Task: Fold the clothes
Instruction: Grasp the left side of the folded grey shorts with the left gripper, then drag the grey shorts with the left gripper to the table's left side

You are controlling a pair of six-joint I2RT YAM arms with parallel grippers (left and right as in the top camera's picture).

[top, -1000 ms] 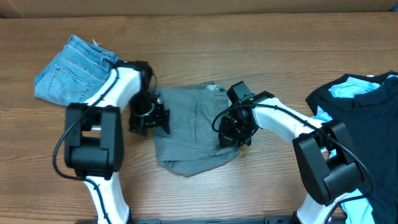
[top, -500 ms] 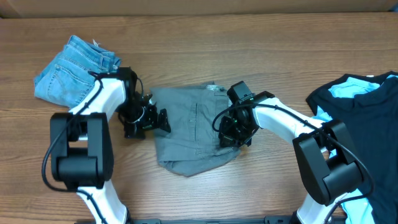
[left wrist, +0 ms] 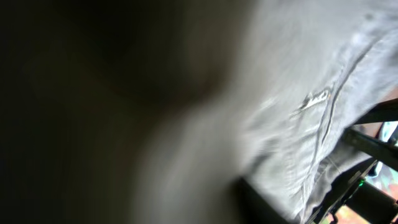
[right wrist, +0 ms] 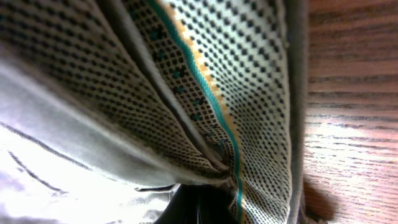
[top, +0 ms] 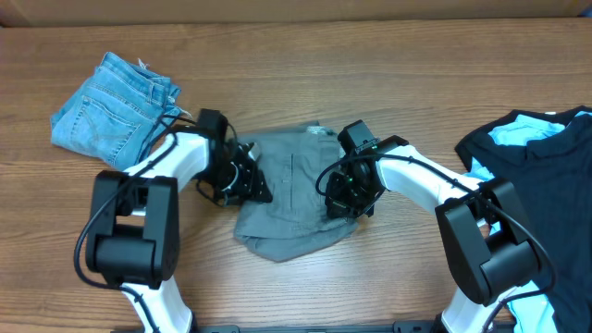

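Observation:
Grey shorts (top: pixel 291 199) lie crumpled in the middle of the wooden table. My left gripper (top: pixel 248 185) is pressed onto their left edge. In the left wrist view, blurred grey fabric (left wrist: pixel 323 93) fills the frame close to the lens and hides most of the jaws. My right gripper (top: pixel 350 199) sits on the right side of the shorts. The right wrist view shows the dotted inner lining (right wrist: pixel 186 74) with a teal and orange stripe, bunched into the shut right gripper (right wrist: pixel 205 202).
Folded blue jeans (top: pixel 111 111) lie at the back left. A black shirt (top: pixel 536 157) over a light blue garment (top: pixel 518 134) is heaped at the right edge. Bare wood (right wrist: pixel 348 124) shows beside the shorts.
My left gripper swung out to the left of the shorts with its jaws spread, then came back right onto their left edge, nudging the cloth. The right arm stayed still.

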